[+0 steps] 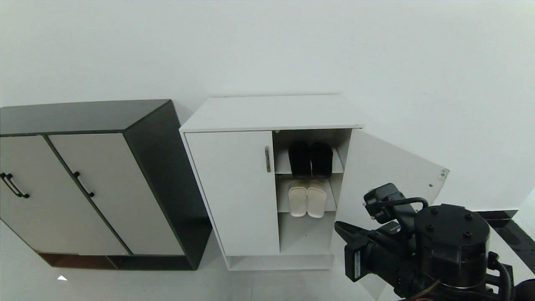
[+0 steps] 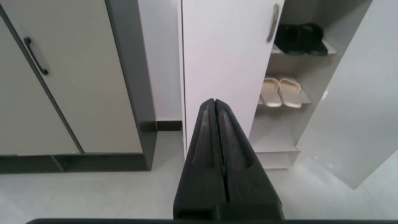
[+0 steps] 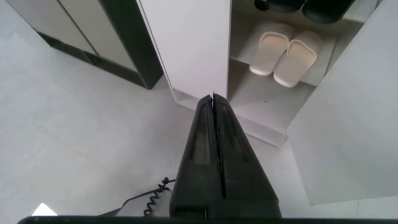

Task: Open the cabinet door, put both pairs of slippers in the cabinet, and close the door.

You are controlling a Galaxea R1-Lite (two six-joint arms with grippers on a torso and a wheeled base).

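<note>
**White cabinet: right door open, both slipper pairs shelved**

1. Cabinet. The white cabinet (image 1: 271, 113) stands on a pale floor (image 1: 125, 284) against a white wall (image 1: 267, 50). Its left door (image 1: 234, 192) is closed and carries a slim vertical handle (image 1: 267, 159) at the inner edge. Its right door (image 1: 388, 167) is swung wide open toward the robot's right, exposing the right-hand compartment and its shelves.

2. Slippers. The black slippers (image 1: 310, 159) lie side by side on the upper shelf, the two touching each other. The cream slippers (image 1: 307, 200) lie side by side on the shelf directly below, also touching. Both pairs sit fully inside the compartment, behind the line of the door opening.

3. Right gripper. The right gripper (image 3: 214, 98) is low, in front of the inner face of the open door, with its tip directed toward the lower part of the open compartment. Its fingers are pressed flat together. It is apart from both cabinet and door.

4. Left gripper. The left gripper (image 2: 215, 102) has its fingers pressed together as well. It points toward the closed left door and is well apart from it.

5. Surroundings. A dark cabinet (image 1: 159, 167) stands just beside the white one, on its left. Its two pale doors carry black handles, and both are closed.
</note>
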